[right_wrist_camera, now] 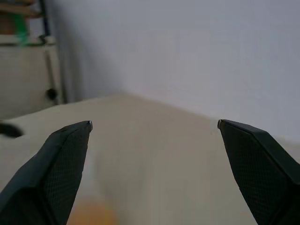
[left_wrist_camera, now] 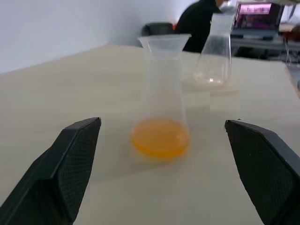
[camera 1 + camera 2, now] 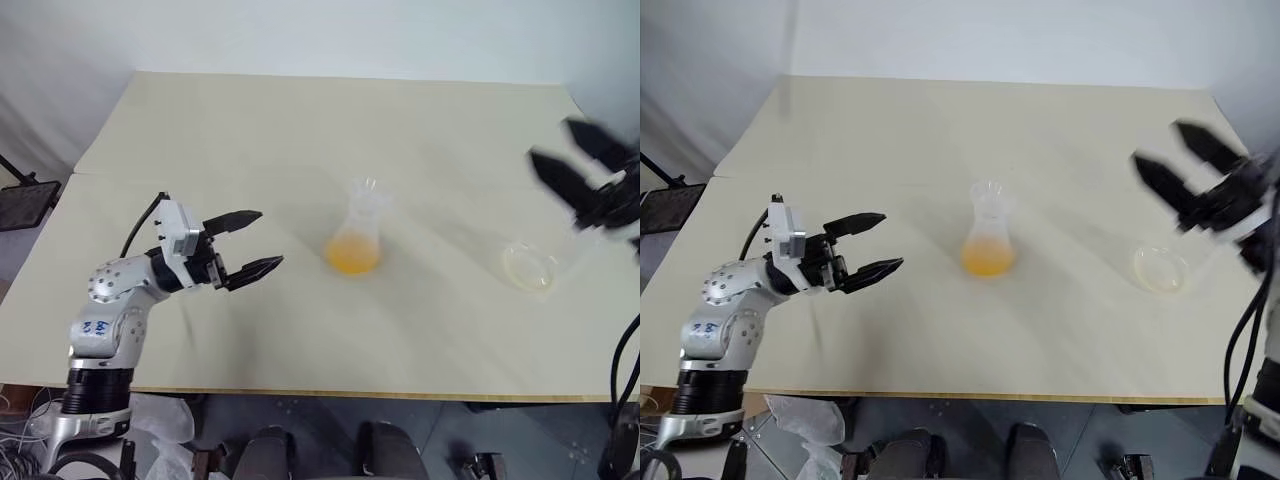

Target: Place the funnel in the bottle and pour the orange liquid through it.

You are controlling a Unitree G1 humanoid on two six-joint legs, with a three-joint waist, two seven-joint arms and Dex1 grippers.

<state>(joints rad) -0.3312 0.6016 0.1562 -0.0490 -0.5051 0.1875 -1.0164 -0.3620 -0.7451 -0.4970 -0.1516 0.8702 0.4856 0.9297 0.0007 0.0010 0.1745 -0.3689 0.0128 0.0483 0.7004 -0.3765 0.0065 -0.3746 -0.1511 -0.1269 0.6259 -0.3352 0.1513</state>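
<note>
Evenly and softly lit from above, bright, with only faint shadows on the pale table [image 3: 300, 130] and no hard glare. Sharp through the middle in the head views, but smeared by motion at the right gripper [image 3: 588, 172] near the table's right edge. Soft and out of focus in both wrist views, most so toward the far background.

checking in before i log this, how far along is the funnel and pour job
Apparently done: the funnel sits in the bottle, and the orange liquid pools in its base. The larger flask stands nearly empty on the table. Nothing is held: left gripper and right gripper are open and clear. Nothing visible remains.
</note>
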